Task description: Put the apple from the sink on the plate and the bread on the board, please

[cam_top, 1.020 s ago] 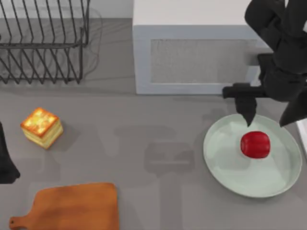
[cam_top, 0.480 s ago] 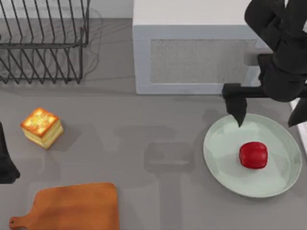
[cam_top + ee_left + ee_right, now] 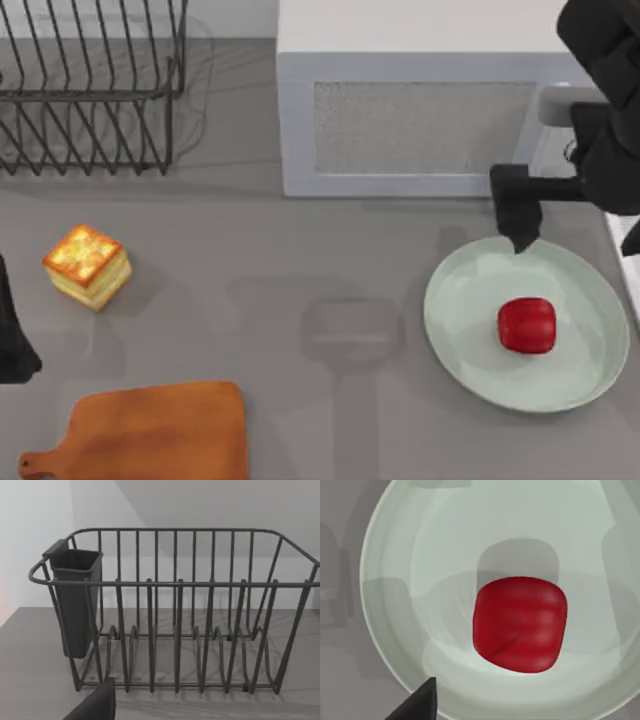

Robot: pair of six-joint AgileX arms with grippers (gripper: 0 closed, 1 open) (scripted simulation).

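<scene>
The apple point(image 3: 527, 325) rests on the plate point(image 3: 462, 340), free of any grip. The right pincer point(image 3: 575, 240) hangs above the plate's far rim, fingers apart. The bread point(image 3: 87, 266) sits on the desk point(image 3: 300, 300), apart from the board point(image 3: 150, 432).

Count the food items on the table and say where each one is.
2. The apple lies on the plate at the table's right; the bread sits on the bare table at the left, above the board.

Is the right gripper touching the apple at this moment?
Apart. In the top view the right gripper is open at the far rim of the plate, with bare plate between its fingers and the apple.
</scene>
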